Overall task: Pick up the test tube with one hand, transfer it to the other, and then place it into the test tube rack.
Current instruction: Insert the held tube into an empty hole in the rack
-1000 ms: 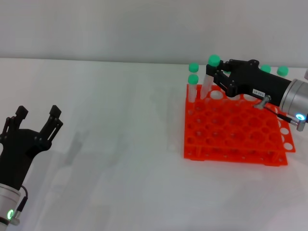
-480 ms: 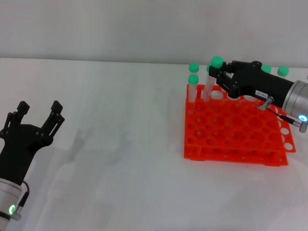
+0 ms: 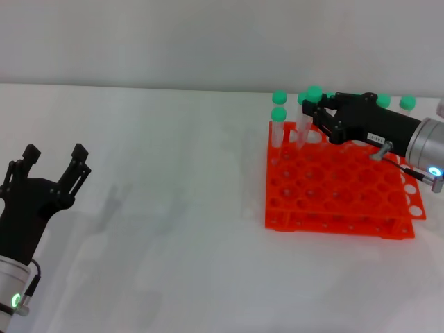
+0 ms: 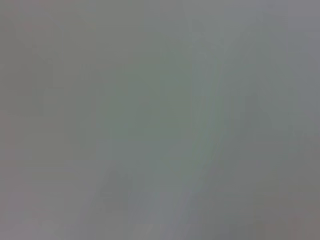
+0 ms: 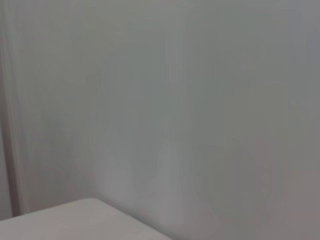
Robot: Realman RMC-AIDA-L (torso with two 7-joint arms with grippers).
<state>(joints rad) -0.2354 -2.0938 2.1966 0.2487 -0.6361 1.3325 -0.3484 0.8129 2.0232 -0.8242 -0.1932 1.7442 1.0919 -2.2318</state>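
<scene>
The test tube (image 3: pixel 306 118), slim and clear with a round green cap, is tilted with its tip just at a second-row hole of the orange test tube rack (image 3: pixel 336 186), clenched between the jaws of the right hand (image 3: pixel 313 111). Other green-capped tubes (image 3: pixel 278 125) stand just beside those jaws. The left hand (image 3: pixel 48 170) hovers over the desk (image 3: pixel 173 208), jaws released. The left wrist view shows only blank grey; the right one also shows a pale surface's corner.

No text, brand or number can be read anywhere. The right tool (image 3: pixel 320 111) carries a small white label (image 3: pixel 375 137) on its black body, but its print is too small to make out.
</scene>
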